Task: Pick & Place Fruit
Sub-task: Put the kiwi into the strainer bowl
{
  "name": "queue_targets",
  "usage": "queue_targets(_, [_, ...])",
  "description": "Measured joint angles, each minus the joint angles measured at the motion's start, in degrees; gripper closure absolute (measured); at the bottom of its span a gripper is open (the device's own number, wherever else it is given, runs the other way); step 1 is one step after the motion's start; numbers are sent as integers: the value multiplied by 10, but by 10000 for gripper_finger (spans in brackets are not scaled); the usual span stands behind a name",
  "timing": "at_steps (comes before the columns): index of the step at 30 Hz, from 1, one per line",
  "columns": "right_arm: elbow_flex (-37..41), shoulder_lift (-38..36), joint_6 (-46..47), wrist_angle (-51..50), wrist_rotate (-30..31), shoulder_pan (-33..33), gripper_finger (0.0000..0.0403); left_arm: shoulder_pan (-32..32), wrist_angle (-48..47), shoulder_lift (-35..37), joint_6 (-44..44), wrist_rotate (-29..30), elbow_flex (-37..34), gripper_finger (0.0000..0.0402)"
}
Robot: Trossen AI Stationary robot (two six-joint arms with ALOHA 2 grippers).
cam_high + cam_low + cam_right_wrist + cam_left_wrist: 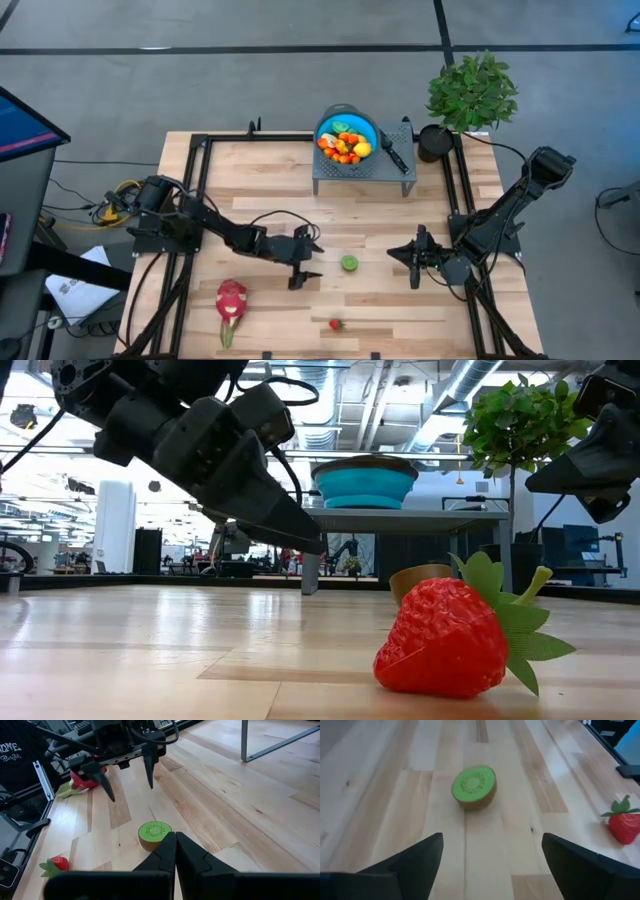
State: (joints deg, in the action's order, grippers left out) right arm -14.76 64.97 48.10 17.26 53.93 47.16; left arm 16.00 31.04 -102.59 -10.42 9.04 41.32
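Note:
Half a green kiwi [474, 786] rests on its brown skin side on the wooden table, cut face up, between my two grippers. My left gripper [491, 842] stands open just to the kiwi's left [349, 263], pointing at it without touching it. My right gripper [175, 836] is shut and empty to the kiwi's right. A red strawberry [335, 324] lies on its side near the front edge. A pink dragon fruit [231, 303] lies at the front left. A blue bowl [335, 115] holds several small fruits.
The bowl stands on a grey raised stand [362, 172] at the table's far middle, with a black-handled knife [393, 150] beside it. A potted plant [470, 92] stands at the far right corner. Black frame rails [190, 200] run along the table's sides.

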Motion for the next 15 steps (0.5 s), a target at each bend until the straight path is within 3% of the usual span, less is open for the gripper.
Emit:
queue_targets(5, [0,0,0,0,0,0,403,-4,30,-14,24,-2,0,66])
queue_targets(15, [0,0,-1,-1,1,0,403,-19,156,-118,20,-20,19,66])
